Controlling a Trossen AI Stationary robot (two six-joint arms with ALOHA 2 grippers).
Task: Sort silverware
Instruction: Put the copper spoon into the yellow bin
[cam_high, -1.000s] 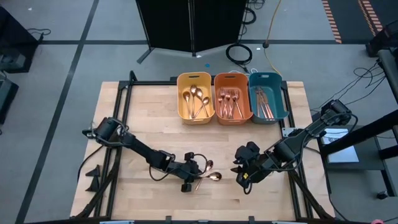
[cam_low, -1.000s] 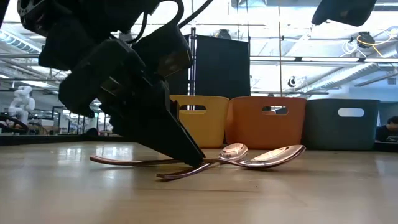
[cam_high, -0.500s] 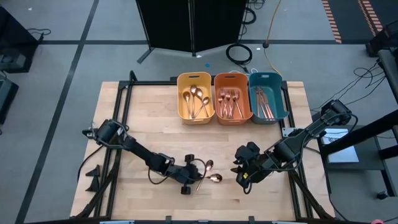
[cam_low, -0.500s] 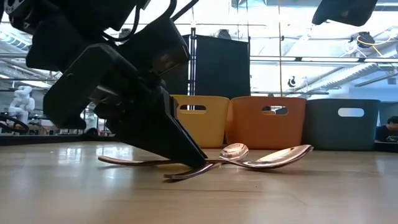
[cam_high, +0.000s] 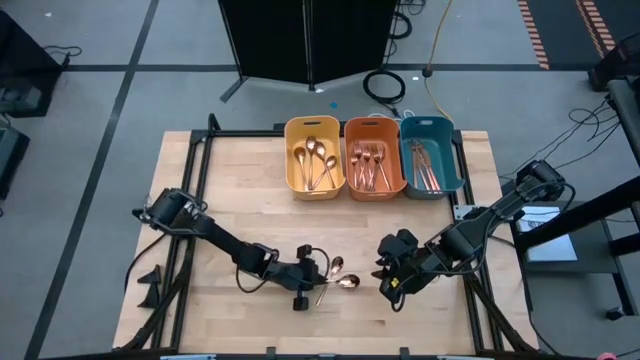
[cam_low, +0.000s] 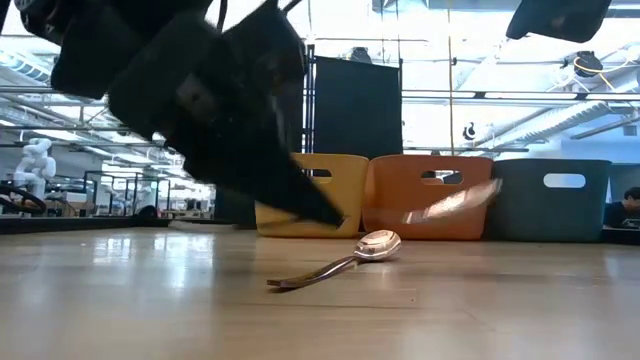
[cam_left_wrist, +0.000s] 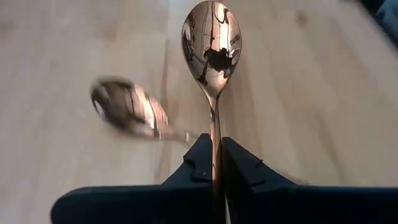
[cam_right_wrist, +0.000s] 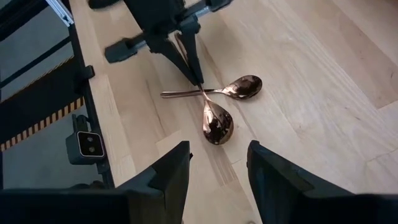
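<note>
honestly can't spot any readable text, labels, brand names or numbers in these views; nothing legible on any surface here

In the low view, the raised spoon (cam_low: 455, 200) is a motion-blurred streak at centre right, its handle hidden behind the dark left gripper (cam_low: 330, 215), itself cropped at the frame's top. In the left wrist view, the fingers (cam_left_wrist: 202, 168) cover the handle's lower end; the second spoon (cam_left_wrist: 127, 115) blurs at left.
</note>
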